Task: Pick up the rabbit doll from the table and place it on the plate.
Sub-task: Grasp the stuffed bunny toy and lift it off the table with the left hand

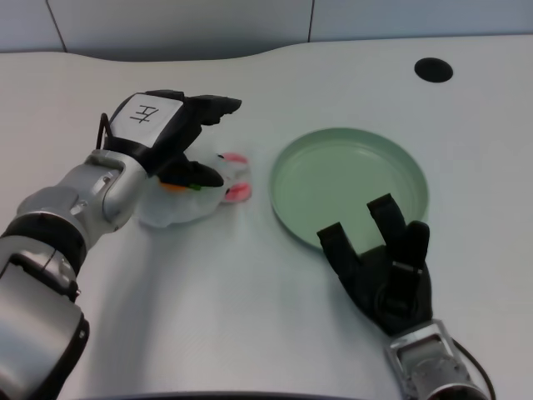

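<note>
The right hand [385, 267] hangs nearest, palm down above the table [208, 308], its fingers closed and reaching just over the near rim of the plate [287, 179]. It holds nothing; it looks parked there so as to stay out of the work.

Beyond it, the plate is a shallow pale green dish lying flat, and nothing is in it. That fits a task whose placing step is not yet done.

At the same depth, to the left, the left hand [179, 133] is set over the doll [196, 193], a white plush with pink ears pointing toward the plate and an orange patch showing under the hand. The doll rests on the table just beside the plate's left rim, apart from it. The fingers arch over its top and some seem to touch it, but they are open and not clamped on it. The hand comes from the side.

Farthest back is a dark round hole [433, 69] in the table.
</note>
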Motion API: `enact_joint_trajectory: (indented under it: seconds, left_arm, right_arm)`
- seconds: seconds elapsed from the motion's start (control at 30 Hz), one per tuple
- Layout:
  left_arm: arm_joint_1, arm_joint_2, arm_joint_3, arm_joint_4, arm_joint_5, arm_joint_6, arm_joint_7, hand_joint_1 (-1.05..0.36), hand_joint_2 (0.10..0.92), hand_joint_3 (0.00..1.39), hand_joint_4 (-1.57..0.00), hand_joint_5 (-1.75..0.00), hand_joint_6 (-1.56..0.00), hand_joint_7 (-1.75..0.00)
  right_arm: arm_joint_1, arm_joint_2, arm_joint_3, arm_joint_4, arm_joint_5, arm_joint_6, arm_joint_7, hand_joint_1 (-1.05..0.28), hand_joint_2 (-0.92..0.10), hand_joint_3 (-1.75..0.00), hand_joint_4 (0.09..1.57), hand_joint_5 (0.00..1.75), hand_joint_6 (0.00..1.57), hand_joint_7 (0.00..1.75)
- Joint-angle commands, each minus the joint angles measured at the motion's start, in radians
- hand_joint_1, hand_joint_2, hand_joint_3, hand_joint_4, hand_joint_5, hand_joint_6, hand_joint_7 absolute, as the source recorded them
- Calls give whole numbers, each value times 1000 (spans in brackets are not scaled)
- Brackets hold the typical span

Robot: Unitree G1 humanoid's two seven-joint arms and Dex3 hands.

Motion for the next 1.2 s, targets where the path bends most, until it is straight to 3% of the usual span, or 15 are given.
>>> enact_joint_trajectory:
  seconds: [0.03, 0.23, 0.33, 0.53, 0.7, 0.9, 1.0, 1.07, 1.17, 1.2]
  left_arm:
    - [-18, 17, -29, -8, 26, 40, -15, -1029, 919, 149, -98, 0, -128, -2]
    - [-17, 14, -51, -4, 40, 77, -39, -1048, 921, 211, -59, 0, -70, 0]
    - [-17, 13, -66, 1, 50, 90, -48, -1048, 921, 241, -33, 0, -33, 0]
    - [-17, 12, -74, 1, 52, 97, -56, -1048, 921, 274, -11, 0, -2, 0]
    - [7, -15, -48, 19, 16, 114, -169, -1038, 915, 72, -65, -23, -6, -1]
    - [24, -28, -73, 29, 39, 151, -200, -1031, 921, 41, -59, -16, -33, -11]
    - [39, -35, -91, 33, 56, 163, -185, -963, 904, 21, -94, -30, -73, -22]
    - [49, -40, -98, 36, 61, 168, -177, -834, 872, 5, -154, -54, -95, -23]
    - [53, -42, -102, 38, 63, 169, -170, -770, 856, 1, -187, -60, -112, -19]
    - [60, -45, -113, 40, 74, 178, -148, -766, 855, 0, -190, -58, -114, -18]
  right_arm:
    - [38, 12, -5, 19, 8, 15, -3, -475, -910, -28, 903, 1746, 699, 1746]
    - [39, 8, -5, 20, 8, 14, 14, -473, -907, -22, 914, 1746, 718, 1746]
    - [39, 4, -4, 16, 8, 31, 6, -463, -899, -16, 921, 1746, 753, 1746]
    - [41, 4, -5, 13, 9, 34, 5, -460, -900, -15, 922, 1746, 761, 1746]
    - [47, 14, -12, 8, 15, 21, 13, -466, -913, -19, 919, 1746, 734, 1746]
    - [57, 25, -16, -2, 25, 22, 12, -448, -917, -18, 911, 1746, 703, 1746]
    - [63, 28, -13, -8, 31, 28, 5, -448, -899, -7, 921, 1746, 733, 1746]
    - [68, 30, -10, -14, 33, 21, 14, -443, -915, -21, 919, 1746, 722, 1746]
    - [71, 32, -5, -18, 37, 19, 19, -441, -920, -31, 914, 1746, 711, 1746]
    - [74, 33, -3, -23, 36, 16, 10, -441, -921, -32, 913, 1746, 709, 1746]
